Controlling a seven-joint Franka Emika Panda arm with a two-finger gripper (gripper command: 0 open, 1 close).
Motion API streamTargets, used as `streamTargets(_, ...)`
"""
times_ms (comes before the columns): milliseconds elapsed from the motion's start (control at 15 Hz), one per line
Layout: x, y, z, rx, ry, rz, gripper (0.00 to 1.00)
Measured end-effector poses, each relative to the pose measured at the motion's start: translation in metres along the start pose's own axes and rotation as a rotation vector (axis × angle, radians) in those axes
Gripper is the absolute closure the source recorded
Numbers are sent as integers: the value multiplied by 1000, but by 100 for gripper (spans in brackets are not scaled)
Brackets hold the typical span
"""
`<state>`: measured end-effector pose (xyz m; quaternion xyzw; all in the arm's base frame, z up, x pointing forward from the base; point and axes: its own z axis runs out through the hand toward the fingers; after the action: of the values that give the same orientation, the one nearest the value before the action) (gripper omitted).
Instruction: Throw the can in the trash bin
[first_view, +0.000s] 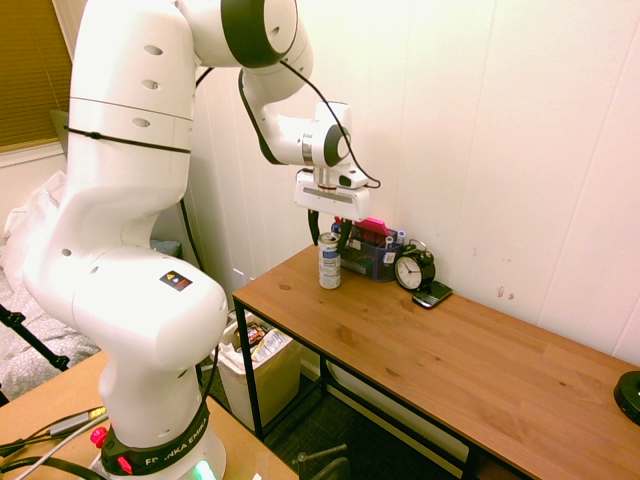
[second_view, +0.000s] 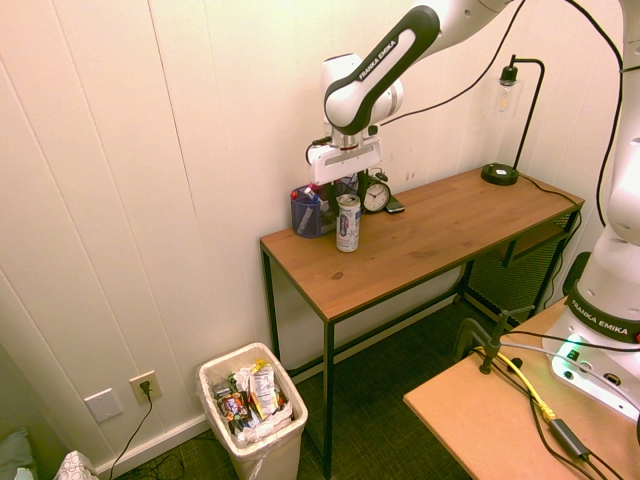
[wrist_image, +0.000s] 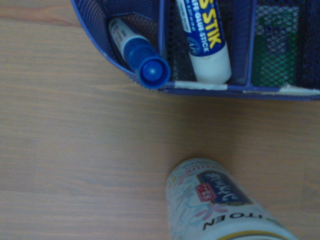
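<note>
From the first exterior view, we see the claw hanging spread just above the can, which stands upright on the bench beside the blue mesh organiser.

In the second exterior view, the trash bin sits on the floor, well apart.

The wrist view shows the can's top off-centre; we judge a misaligned descent could topple it.

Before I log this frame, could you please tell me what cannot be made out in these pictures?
- Can: in the wrist view, its top is cut off by the bottom edge.
- Trash bin: in the first exterior view, mostly hidden behind the table leg and the arm.
- Clock: in the second exterior view, too small to read.
- Organiser: in the wrist view, cut off by the top edge.
</note>
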<state>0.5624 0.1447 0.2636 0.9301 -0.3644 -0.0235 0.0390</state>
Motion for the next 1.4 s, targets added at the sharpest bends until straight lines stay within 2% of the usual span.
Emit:
streamTargets(400, -2, -5, 11, 13, 5, -6, 100)
streamTargets(600, -4, -15, -18, 39, 41, -27, 100)
streamTargets(867, -60, -82, -107, 70, 89, -125, 100)
streamTargets(1000, -97, -125, -111, 75, 78, -181, 100)
streamTargets(1267, -155, -195, -81, 56, 42, -276, 100)
streamTargets(1333, -164, -203, -77, 43, 34, -289, 0)
streamTargets(1400, -169, -207, -74, 29, 25, -293, 0)
